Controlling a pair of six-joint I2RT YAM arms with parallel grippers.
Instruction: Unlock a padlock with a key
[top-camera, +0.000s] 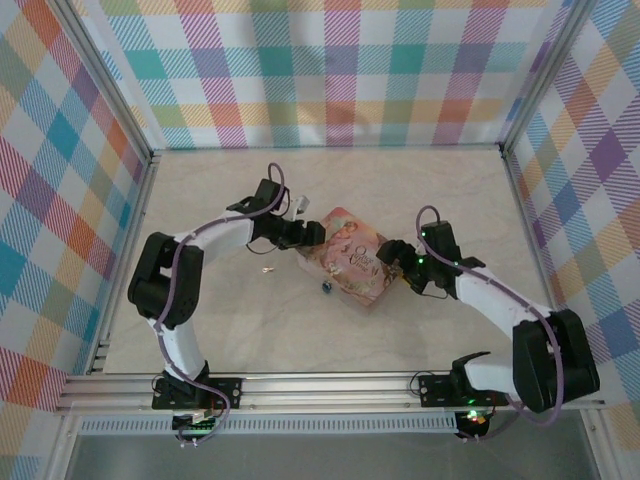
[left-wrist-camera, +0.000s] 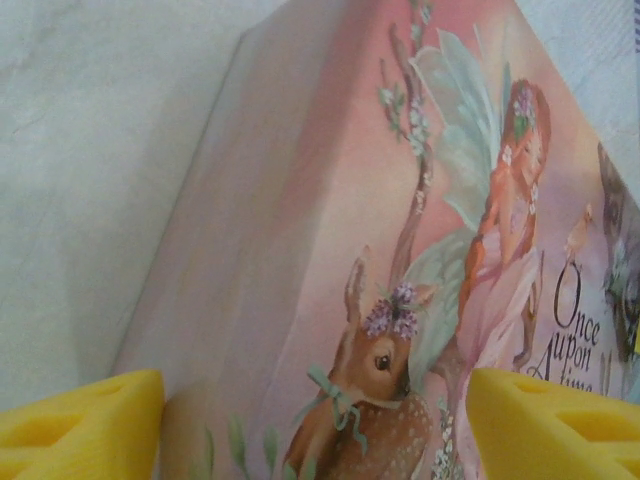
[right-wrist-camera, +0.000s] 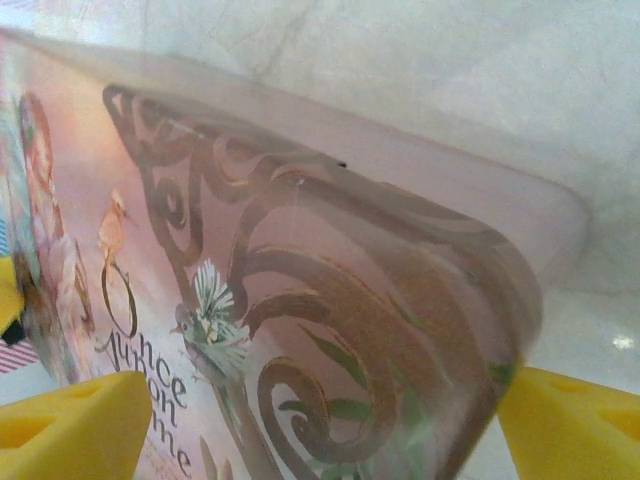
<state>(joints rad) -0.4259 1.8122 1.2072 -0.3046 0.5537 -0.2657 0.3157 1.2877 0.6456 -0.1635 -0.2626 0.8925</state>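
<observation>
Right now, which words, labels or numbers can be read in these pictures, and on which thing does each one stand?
"Once upon A time": lid of the pink tin box, left wrist view; last word partly covered.
"nce", "on", "me": the same title on the box, right wrist view, partly hidden.
Top view: the print on the box is too small to read.
No other text is readable.

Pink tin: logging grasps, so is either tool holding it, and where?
Left tool and right tool each straddle an opposite end of the tin; firm contact cannot be told.
</observation>
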